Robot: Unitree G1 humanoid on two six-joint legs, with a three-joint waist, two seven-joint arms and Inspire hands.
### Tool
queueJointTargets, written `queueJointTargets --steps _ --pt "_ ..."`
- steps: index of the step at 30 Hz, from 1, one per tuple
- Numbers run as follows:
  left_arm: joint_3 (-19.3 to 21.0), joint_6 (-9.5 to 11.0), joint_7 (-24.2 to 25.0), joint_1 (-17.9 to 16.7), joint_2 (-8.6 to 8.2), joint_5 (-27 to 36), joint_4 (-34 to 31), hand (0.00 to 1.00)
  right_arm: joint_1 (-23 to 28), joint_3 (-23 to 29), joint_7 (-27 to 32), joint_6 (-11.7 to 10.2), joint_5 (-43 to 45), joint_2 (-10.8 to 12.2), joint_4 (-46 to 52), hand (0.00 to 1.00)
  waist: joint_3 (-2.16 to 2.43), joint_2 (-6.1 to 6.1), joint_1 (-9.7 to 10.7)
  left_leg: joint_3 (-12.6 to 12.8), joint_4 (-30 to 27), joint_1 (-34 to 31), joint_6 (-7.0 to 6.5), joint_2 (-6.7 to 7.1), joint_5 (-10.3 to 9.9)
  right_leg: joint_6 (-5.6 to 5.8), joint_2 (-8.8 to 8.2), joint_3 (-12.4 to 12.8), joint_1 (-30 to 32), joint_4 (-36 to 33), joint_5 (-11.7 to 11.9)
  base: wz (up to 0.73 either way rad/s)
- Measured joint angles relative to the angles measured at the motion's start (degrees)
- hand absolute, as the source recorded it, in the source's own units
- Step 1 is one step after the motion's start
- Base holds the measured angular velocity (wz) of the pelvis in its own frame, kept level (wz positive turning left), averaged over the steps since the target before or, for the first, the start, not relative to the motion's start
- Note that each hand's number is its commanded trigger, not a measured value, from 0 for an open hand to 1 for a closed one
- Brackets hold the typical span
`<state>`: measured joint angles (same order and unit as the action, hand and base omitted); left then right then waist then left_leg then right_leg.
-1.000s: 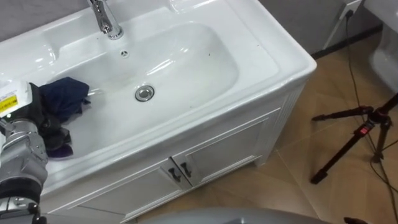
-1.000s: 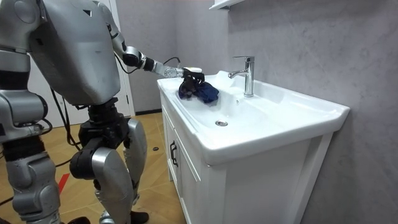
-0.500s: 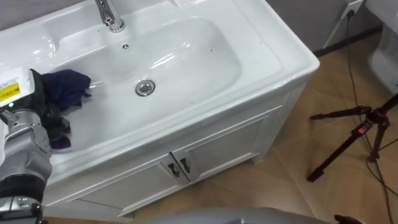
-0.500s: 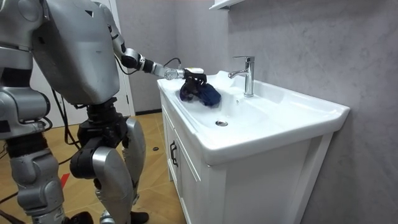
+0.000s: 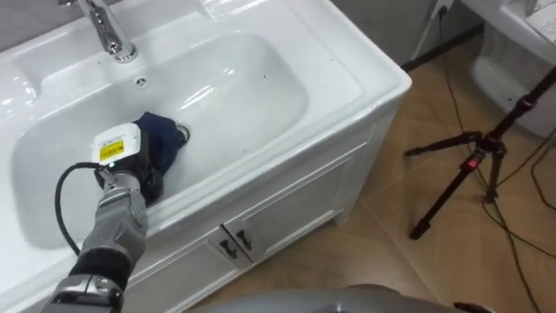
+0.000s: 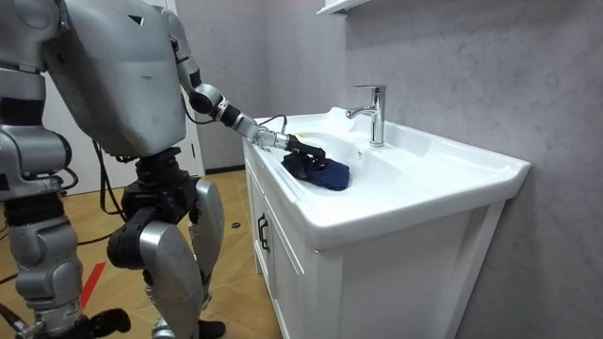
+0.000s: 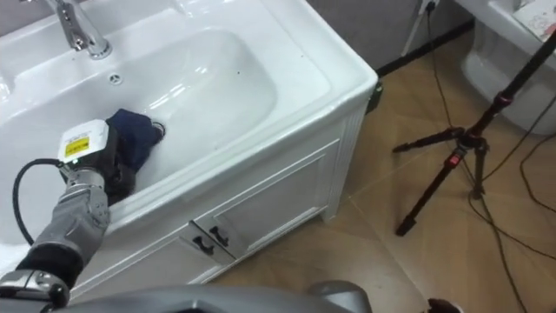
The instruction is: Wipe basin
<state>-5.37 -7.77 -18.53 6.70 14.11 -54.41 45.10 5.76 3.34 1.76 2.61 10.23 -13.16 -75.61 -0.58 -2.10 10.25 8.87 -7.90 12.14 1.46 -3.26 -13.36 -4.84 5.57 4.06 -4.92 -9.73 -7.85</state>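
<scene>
Our left hand (image 5: pixel 126 165) reaches over the front rim of the basin (image 5: pixel 252 83) and holds the dark blue cloth (image 5: pixel 165 139). The white tag on its back hides most of the fingers, so we cannot tell how far the hand is closed, but it has hold of the cloth.

The cloth lies bunched on the bottom of the bowl, straight out in front of the tap (image 5: pixel 109 35) and slightly to the tap's right. Its long axis seems to run from the hand toward the right, so the free end lies by the drain while the near end sits under the hand. The cloth is well apart from the tap and much nearer the front wall than the back one.

To the right of the tap we see a wide stretch of bare bowl, rising to a flat rim and the basin's corner. To the tap's left another bare stretch curves up to the far side. Behind the cloth the bowl is bare up to the tap.

Below the rim stand the white cabinet doors (image 5: pixel 287 204). A tripod (image 5: pixel 473 161) stands on the floor (image 5: pixel 373 252), well off beyond the basin's right corner.

Our right hand (image 6: pixel 71 323) hangs low at our side.
</scene>
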Motion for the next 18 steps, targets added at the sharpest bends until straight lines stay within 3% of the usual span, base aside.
queueJointTargets --steps 4,6,10,12,16,18 --pt "-1.28 -0.46 -1.14 0.28 -0.15 0.03 0.2 1.0 -0.14 0.03 0.18 0.07 0.04 0.27 0.01 0.0 0.04 1.56 1.42 2.26 0.36 0.96 0.0 0.06 0.0 0.33 0.03 0.99 -0.27 -0.08 -0.07 -0.13" --pt "-1.59 -0.73 -1.95 0.49 -0.37 0.16 0.3 1.0 -0.02 0.03 0.1 1.12 0.05 0.94 -0.04 0.0 0.09 2.37 2.17 4.3 0.53 1.2 0.0 0.07 0.0 0.56 0.15 2.18 -0.25 -0.03 0.06 -0.15" --pt "-2.19 -1.37 -2.44 0.75 -1.26 0.85 0.53 1.0 0.45 -0.57 -0.4 2.88 -0.54 1.48 -0.01 0.0 0.06 2.48 2.31 6.11 0.53 1.36 0.0 0.12 0.0 1.04 0.1 3.82 0.07 0.0 0.23 -0.21" --pt "-2.98 -2.19 -2.53 1.47 -2.14 1.36 0.62 1.0 0.52 -1.03 -1.03 3.9 -0.5 1.95 0.02 0.0 0.05 2.59 3.23 6.6 0.53 1.3 0.0 0.23 0.0 1.36 -0.15 3.8 0.34 -0.07 0.07 0.0" --pt "-5.3 -3.74 -2.41 2.88 -2.94 2.38 0.21 1.0 -0.2 -1.14 -2.47 3.92 -0.33 2.02 0.04 0.0 0.11 2.71 4.45 7.8 0.53 0.87 -0.02 0.83 0.01 1.72 -0.32 4.59 1.8 -0.98 0.08 -0.11" --pt "-7.07 -4.41 -1.76 3.91 -3.54 3.39 -1.09 1.0 -0.18 -2.06 -3.24 4.2 -0.65 1.88 0.24 0.0 0.04 2.99 6.24 8.31 0.49 0.44 -0.04 0.81 0.02 2.0 -0.54 4.58 2.08 -0.88 0.21 0.05"
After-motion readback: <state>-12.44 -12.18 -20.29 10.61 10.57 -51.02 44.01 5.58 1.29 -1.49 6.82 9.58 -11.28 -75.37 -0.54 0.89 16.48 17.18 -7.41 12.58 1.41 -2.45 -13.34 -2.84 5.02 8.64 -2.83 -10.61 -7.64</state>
